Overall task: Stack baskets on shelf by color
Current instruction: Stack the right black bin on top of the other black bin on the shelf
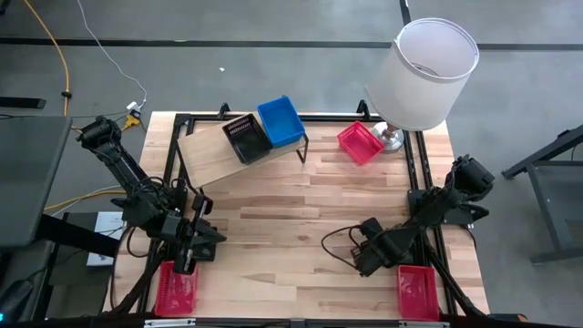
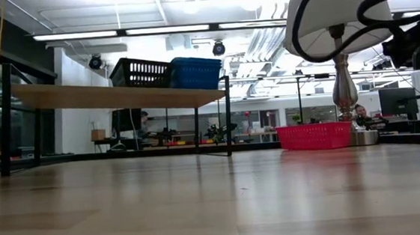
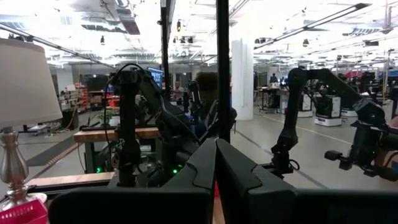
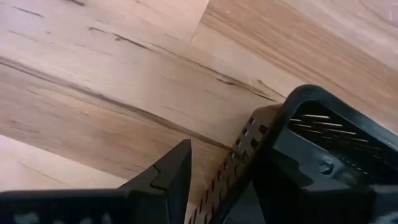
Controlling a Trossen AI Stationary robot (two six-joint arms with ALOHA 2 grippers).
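Six baskets are in the high view. A black basket [image 1: 246, 138] and the blue basket [image 1: 280, 121] sit side by side, touching, on the shelf [image 1: 205, 157] in the upper middle of the frame. I think they are up there because the job is to put baskets on the shelf by color.

Three red ones are not on it yet. The red basket by the lamp [image 1: 360, 142] is on the table [image 1: 291, 219], right of the shelf. The lower left red basket [image 1: 176, 288] and the lower right red basket [image 1: 417, 292] each lie close to an arm, maybe for easy reach.

The left gripper [image 1: 202, 239] has its fingers pressed together and holds nothing. The right gripper [image 1: 363, 258] hangs low at another black basket with its fingers apart and the basket's wall between them.

The baskets are plastic boxes with ribbed or mesh sides. The shelf is a pale flat plank on thin black legs. The table is striped wood. The lamp [image 1: 424, 73] has a round white shade.
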